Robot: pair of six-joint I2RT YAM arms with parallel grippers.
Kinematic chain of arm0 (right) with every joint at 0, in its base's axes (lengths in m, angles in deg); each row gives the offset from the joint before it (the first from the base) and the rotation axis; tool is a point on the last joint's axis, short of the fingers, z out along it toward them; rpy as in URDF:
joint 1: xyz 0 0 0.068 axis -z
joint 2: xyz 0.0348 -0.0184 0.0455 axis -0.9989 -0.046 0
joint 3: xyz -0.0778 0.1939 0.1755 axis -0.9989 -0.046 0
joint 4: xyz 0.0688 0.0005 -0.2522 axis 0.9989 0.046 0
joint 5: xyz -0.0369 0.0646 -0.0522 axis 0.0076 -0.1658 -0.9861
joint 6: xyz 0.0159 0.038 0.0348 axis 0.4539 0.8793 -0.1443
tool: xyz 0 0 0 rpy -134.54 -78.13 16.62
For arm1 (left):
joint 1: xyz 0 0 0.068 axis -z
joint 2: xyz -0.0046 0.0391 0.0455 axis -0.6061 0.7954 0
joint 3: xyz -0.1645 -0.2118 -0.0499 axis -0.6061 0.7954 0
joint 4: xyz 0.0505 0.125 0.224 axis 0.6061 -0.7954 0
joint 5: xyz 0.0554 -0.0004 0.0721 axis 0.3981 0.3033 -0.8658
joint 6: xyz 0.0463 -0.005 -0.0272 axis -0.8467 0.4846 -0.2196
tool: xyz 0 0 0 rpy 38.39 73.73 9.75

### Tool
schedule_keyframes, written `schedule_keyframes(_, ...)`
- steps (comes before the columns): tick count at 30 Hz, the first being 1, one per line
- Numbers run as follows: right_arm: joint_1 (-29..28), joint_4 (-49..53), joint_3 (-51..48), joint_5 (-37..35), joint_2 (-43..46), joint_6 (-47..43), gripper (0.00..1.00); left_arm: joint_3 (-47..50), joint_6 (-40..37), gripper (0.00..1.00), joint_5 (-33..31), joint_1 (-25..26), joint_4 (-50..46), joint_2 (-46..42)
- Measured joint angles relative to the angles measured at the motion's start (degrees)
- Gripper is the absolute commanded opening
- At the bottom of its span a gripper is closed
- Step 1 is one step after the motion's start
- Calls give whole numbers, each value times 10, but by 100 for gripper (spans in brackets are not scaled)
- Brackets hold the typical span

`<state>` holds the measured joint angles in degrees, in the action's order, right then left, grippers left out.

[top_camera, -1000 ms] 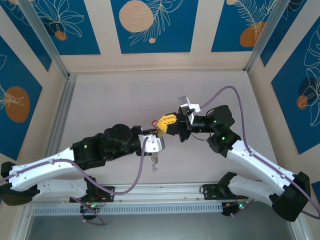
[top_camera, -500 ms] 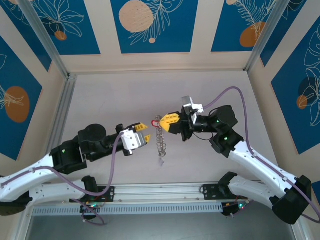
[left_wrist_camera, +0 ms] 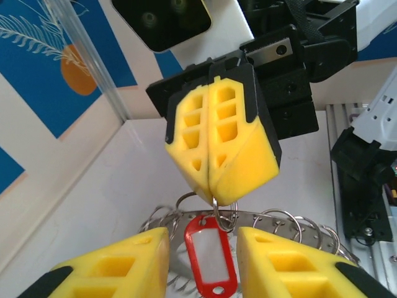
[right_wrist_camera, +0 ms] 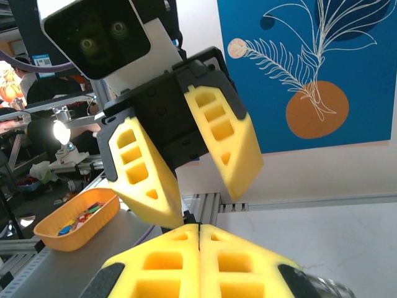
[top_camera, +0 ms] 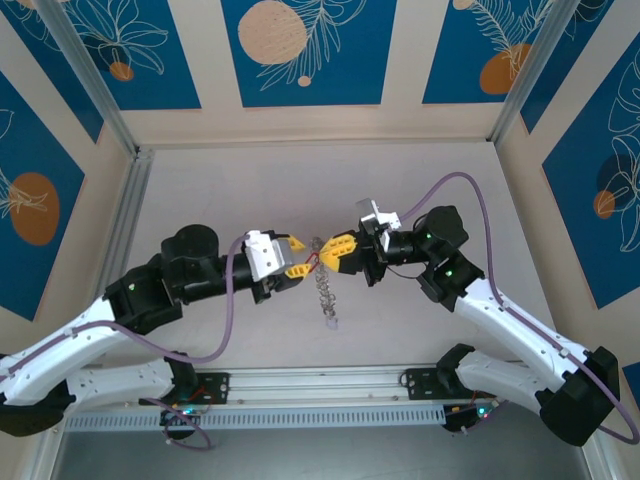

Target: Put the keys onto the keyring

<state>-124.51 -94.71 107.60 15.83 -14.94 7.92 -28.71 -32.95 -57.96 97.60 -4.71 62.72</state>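
Pointing right over the middle of the pale desk [top_camera: 220,190], the left gripper [top_camera: 302,255] has its yellow foam fingers [left_wrist_camera: 118,267] parted to a moderate gap, with nothing clamped between them. Its arm rises from the near-left corner, the white link slanting up and to the right and the black forearm lying almost level. In the left wrist view a tiny red oval key [left_wrist_camera: 211,253], a red outline with a pale centre, sits in the gap between those two fingers. A sliver of space shows on either side of it, so neither pad touches it.

Facing it tip to tip, the right gripper [top_camera: 326,250] points left with its jaws pressed fully together. Its arm climbs from the near-right corner and bends at a black elbow. The joined tips pinch a small silver wire loop of the flat grey metal keyring [left_wrist_camera: 273,217], and the red oval key dangles from that same spot just under the tips. The keyring's arc, fringed with more silver loops, curves away behind the key. From above, the keyring hangs as a narrow strand toward the near edge, with a small whitish tag [top_camera: 333,323] at its low end. Whether it reaches the desk I cannot tell.
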Motion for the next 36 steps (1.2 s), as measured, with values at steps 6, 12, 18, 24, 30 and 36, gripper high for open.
schedule_keyframes(6,0,0,0,17,-5,-2,0,1,9,42,31,-16,0,7)
schedule_keyframes(12,-2,0,2,28,-16,-7,0,10,14,41,58,-25,4,1)
schedule_keyframes(18,-6,0,2,28,-17,-9,0,10,18,40,71,-29,4,13)
schedule_keyframes(24,-8,0,4,26,-18,-15,0,10,25,18,77,-33,4,26)
schedule_keyframes(30,-8,0,4,20,-17,-23,0,10,27,0,90,-35,2,24)
schedule_keyframes(36,-8,6,4,14,-17,-34,0,10,28,0,91,-37,-1,22)
